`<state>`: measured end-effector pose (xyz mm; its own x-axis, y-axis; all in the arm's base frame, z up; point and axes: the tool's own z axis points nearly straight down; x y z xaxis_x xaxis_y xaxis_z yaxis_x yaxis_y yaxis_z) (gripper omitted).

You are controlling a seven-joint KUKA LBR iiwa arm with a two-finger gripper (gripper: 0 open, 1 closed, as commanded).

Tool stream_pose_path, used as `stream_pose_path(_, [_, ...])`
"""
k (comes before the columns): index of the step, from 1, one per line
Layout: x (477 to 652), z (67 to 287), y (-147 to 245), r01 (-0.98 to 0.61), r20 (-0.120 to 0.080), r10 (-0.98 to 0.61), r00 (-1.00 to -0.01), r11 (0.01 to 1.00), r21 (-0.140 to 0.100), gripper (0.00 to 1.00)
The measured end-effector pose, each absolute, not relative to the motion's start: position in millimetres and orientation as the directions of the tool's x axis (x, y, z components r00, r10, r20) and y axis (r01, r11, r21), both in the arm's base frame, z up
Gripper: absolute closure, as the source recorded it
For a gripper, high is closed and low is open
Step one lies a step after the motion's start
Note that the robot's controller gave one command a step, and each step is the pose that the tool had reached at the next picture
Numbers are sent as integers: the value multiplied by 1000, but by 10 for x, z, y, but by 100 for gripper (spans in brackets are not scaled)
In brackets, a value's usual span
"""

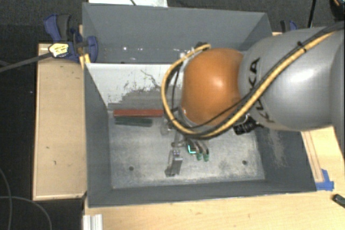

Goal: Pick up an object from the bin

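My gripper (175, 161) hangs low over the middle of the bin floor, under the orange cover, and most of it is hidden by that cover. A long narrow red bar (138, 112) lies along the foot of the bin's far wall, to the left of the gripper. A shorter dark green bar (133, 122) lies right in front of the red one. Both are a short way from the gripper and apart from it. A small green-tipped piece (200, 155) shows beside the gripper; I cannot tell if it is a loose thing.
The arm reaches in from the right and covers the bin's right half. The bin floor around the gripper is scuffed grey metal, with sloping walls on all sides.
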<state>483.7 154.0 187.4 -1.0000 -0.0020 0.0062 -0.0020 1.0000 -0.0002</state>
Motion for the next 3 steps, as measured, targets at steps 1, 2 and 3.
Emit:
stream_pose_path(1, [4923, 1849, 670, -34, 1, -34, -999, 999, -4, 0])
stream_pose_path(2, [5448, 661, 38, -74, 4, -74, -997, 997, -1, 0])
stream_pose_path(3, [5448, 705, 72, -72, 1, -72, -997, 997, 1, 100])
